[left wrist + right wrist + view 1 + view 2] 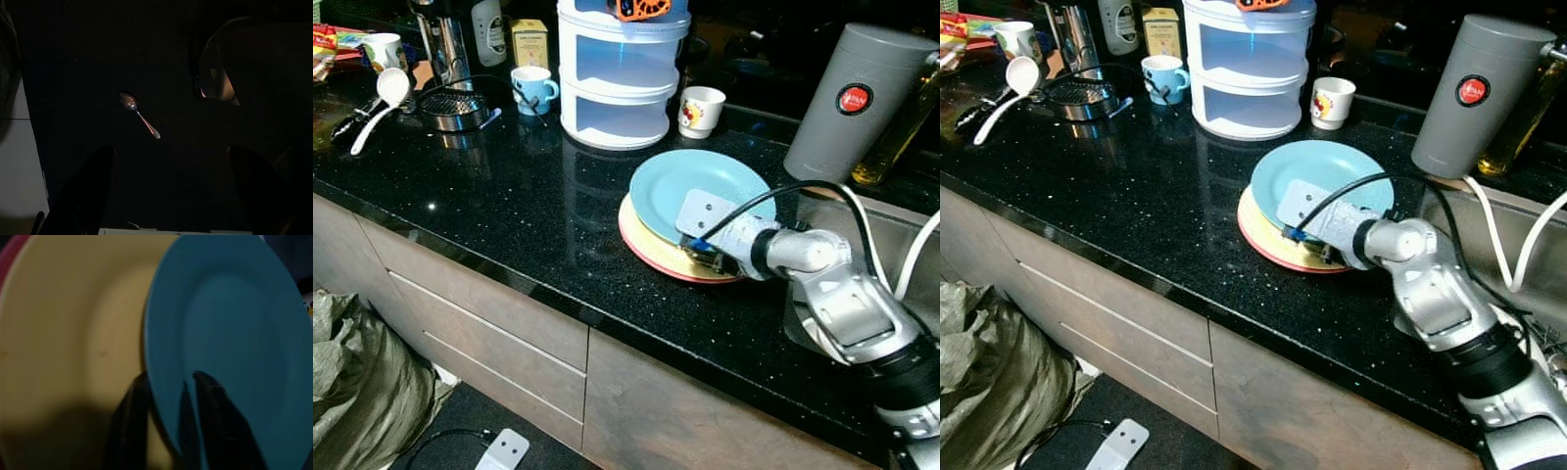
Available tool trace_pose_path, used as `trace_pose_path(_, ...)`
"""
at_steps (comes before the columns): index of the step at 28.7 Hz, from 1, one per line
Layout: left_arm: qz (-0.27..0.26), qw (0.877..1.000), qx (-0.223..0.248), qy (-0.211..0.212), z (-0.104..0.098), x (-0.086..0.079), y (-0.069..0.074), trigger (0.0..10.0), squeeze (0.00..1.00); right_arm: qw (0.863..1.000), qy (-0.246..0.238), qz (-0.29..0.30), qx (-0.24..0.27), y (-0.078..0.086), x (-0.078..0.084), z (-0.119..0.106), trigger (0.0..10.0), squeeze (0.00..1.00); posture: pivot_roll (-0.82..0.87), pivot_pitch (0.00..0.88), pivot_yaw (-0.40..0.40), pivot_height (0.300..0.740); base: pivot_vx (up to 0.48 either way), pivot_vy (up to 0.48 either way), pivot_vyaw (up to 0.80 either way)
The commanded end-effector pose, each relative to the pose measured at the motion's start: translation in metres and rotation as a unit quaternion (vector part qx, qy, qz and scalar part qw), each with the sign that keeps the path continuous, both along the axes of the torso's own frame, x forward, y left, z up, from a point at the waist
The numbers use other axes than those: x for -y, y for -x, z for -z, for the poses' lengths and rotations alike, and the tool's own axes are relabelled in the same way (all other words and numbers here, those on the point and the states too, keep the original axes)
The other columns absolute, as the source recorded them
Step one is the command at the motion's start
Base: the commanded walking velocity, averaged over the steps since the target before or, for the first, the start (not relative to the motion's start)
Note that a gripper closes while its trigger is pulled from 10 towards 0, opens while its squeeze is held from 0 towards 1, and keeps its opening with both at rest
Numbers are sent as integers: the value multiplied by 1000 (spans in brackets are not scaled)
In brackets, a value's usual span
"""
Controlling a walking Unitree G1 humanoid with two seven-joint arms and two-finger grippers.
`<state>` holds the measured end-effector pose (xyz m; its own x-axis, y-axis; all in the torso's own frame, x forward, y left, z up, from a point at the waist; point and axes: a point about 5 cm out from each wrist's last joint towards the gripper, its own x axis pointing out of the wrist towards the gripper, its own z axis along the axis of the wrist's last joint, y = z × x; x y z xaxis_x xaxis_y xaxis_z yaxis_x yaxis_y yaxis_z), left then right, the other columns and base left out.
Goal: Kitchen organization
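Right wrist view has my right gripper pinched on the blue plate's rim, tilted over a yellow plate. Black speckled counter, grey drawers below, sink beside. Left gripper spread wide over a spoon.

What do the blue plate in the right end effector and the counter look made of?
Blue plate: likely plastic or melamine; thin rim, flat matte colour, soft sheen. Counter: polished black stone, likely granite; glossy, speckled, mirrors the rack. Right end effector pinches the plate's rim.
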<state>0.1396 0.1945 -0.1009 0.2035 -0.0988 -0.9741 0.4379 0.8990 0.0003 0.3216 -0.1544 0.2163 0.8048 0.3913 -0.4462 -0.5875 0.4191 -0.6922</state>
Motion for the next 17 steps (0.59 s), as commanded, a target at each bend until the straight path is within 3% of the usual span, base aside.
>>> trace_pose_path(1,6,1000,-8,9,2,5,4,10000,0,1000,20,13,-3,0,0,13,0,0,-36,0,-42,740,0,0,0)
trace_pose_path(4,6,1000,-8,9,2,5,4,10000,0,999,23,19,9,0,0,16,0,0,-35,0,-44,740,0,0,0)
trace_pose_path(9,6,1000,-8,10,2,5,4,10000,0,996,18,48,76,-3,-1,21,0,0,-35,0,-43,740,0,0,0)
trace_pose_path(17,8,1000,-8,9,2,5,4,10000,0,975,-43,92,196,-6,-4,12,0,0,-37,0,-38,740,0,0,0)
